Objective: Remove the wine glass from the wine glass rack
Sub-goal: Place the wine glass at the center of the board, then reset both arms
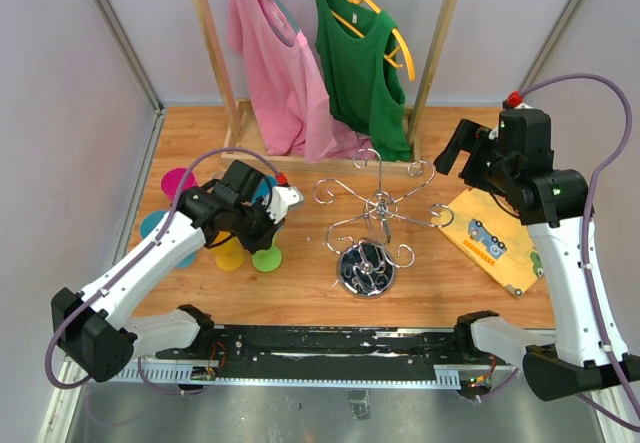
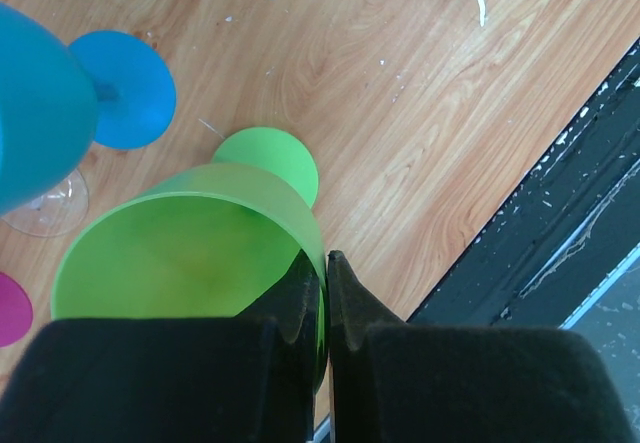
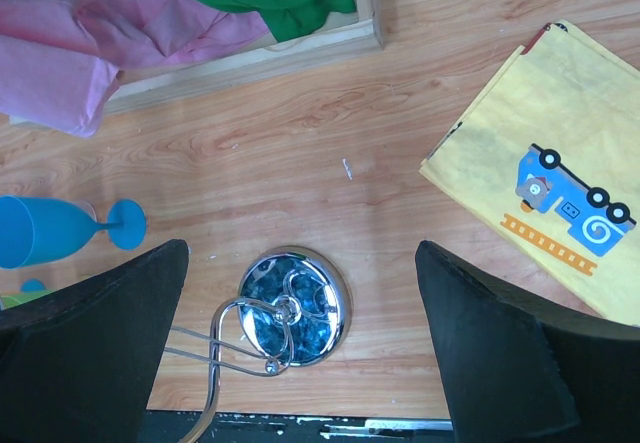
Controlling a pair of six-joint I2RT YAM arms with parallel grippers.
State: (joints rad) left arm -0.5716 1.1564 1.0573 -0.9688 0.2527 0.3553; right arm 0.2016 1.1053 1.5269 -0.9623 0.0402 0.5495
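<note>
Firmly in left hand [image 2: 324, 268], wine glass [image 2: 185, 248]

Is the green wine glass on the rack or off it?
Off. The green wine glass stands beside the blue glass, away from the wine glass rack, its rim pinched in the shut left gripper.

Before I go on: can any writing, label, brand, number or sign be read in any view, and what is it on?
No readable text in any view.
Yellow board: only a drawing of a blue truck over an orange strip of pattern; no letters.
Pink shirt, green shirt: plain, no print.
Green glass, blue glass: no label or mark.
</note>
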